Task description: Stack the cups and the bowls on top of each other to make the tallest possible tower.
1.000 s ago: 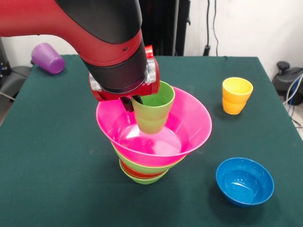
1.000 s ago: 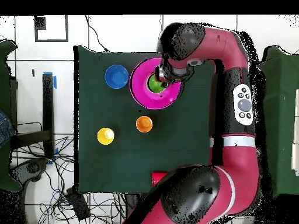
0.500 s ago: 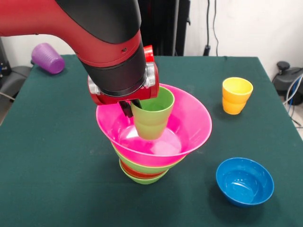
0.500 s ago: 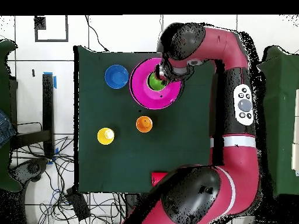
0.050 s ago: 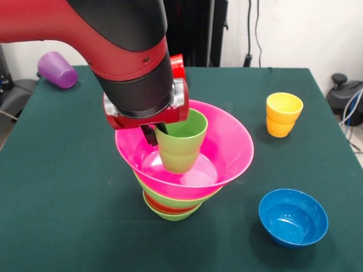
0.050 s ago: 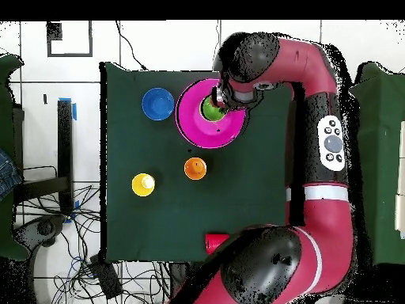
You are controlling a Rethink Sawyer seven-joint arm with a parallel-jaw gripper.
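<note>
the jaws grip the rim of the light green cup point(image 5: 180, 143), holding it upright inside the pink bowl point(image 5: 227, 148) that tops the tower point(image 5: 170, 204) at mid-desk. the blue bowl point(image 5: 293, 217) and yellow cup point(image 5: 283, 114) stand apart.

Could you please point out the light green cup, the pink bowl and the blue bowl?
light green cup point(image 5: 180, 148), front view, its outer wall.
pink bowl point(image 5: 229, 148), front view, inner wall.
blue bowl point(image 5: 293, 217), front view, its inside.
</note>
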